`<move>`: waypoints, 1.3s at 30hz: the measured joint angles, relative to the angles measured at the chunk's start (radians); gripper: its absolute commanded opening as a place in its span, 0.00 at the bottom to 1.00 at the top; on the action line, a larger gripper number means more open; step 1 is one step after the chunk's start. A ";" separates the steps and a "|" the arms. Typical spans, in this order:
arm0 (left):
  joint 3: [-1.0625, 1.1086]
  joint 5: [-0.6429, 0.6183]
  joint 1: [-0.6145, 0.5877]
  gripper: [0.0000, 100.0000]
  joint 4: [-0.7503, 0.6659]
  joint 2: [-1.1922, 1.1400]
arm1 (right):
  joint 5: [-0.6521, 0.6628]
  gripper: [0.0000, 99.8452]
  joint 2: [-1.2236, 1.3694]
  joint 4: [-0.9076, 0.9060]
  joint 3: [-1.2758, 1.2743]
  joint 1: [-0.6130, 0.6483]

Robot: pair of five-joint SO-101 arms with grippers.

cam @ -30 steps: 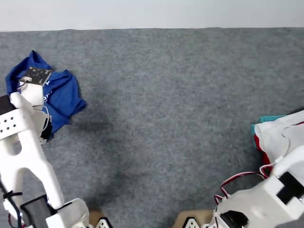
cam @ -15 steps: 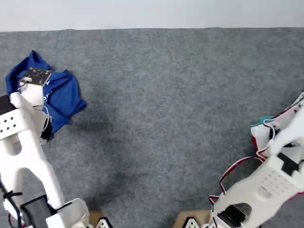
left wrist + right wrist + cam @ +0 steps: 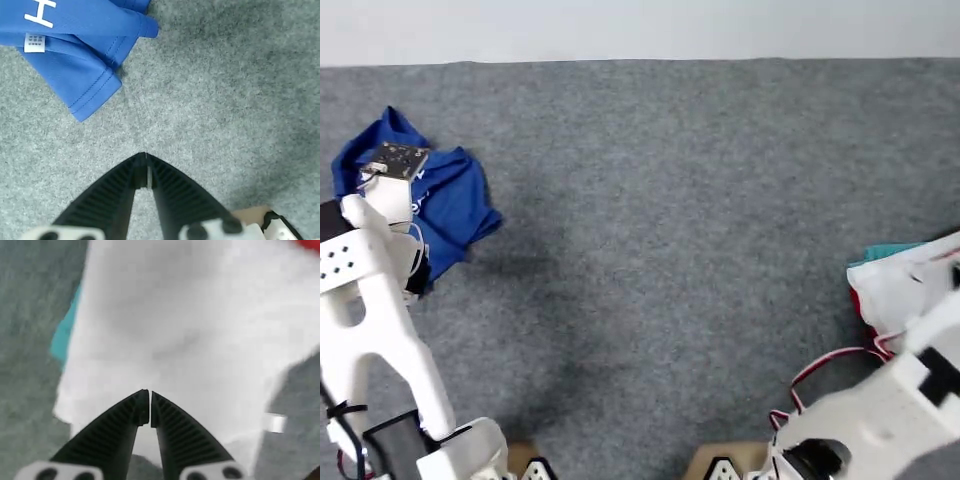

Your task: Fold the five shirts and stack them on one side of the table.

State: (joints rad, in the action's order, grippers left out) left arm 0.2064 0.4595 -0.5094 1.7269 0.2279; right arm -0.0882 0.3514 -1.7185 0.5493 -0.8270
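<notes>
The left end effector (image 3: pixel 145 161) was seen drawn shut, tips meeting, with nothing held between them. A crumpled blue shirt (image 3: pixel 75 60) was found just ahead of those tips, apart from them, on the grey table (image 3: pixel 670 200). The right end effector (image 3: pixel 150 407) was likewise closed to a narrow slit over a white shirt (image 3: pixel 200 330); whether cloth was pinched could not be told. A teal shirt (image 3: pixel 64 337) and a red shirt (image 3: pixel 310 244) were seen at the white one's edges.

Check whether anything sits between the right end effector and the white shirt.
Nothing visible does. The right end effector, shut, is directly over the white shirt, with no object between. Teal cloth peeks out at the shirt's edge, outside the path.
</notes>
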 measured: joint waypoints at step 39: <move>-0.103 -0.087 0.006 0.03 -0.044 0.000 | 0.034 0.01 -0.253 -0.034 -0.058 0.084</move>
State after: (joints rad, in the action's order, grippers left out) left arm 0.1036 0.3721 -0.5033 1.6824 0.2279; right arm -0.0545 0.0982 -1.7522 0.4910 -0.7426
